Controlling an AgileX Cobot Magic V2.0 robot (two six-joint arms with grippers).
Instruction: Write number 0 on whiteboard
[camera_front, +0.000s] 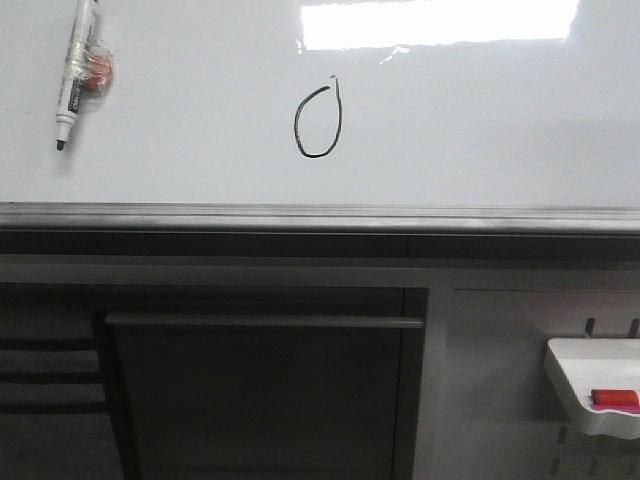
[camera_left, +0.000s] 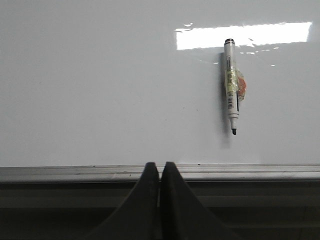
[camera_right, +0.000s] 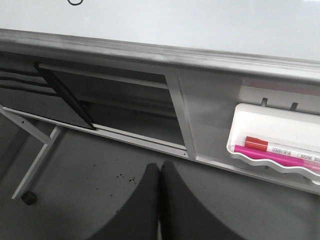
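The whiteboard (camera_front: 480, 120) fills the upper part of the front view, glossy white with a grey metal edge strip (camera_front: 320, 215). A black hand-drawn number 0 (camera_front: 318, 122) stands near its middle, with a short tail at its upper right. A black-tipped marker (camera_front: 73, 75) hangs on the board at upper left, tip down; it also shows in the left wrist view as the marker (camera_left: 231, 86). My left gripper (camera_left: 160, 165) is shut and empty, below the board's edge. My right gripper (camera_right: 160, 165) is shut and empty over the dark floor. The bottom of the number 0 (camera_right: 75, 2) just shows in the right wrist view.
A small white tray (camera_front: 580, 385) hangs at lower right under the board, holding a red marker (camera_right: 267, 145) and a pink marker (camera_right: 275, 155). A dark panel (camera_front: 260, 400) and grey frame rails sit below the board's edge. A bright light reflection (camera_front: 440, 22) lies across the board's top.
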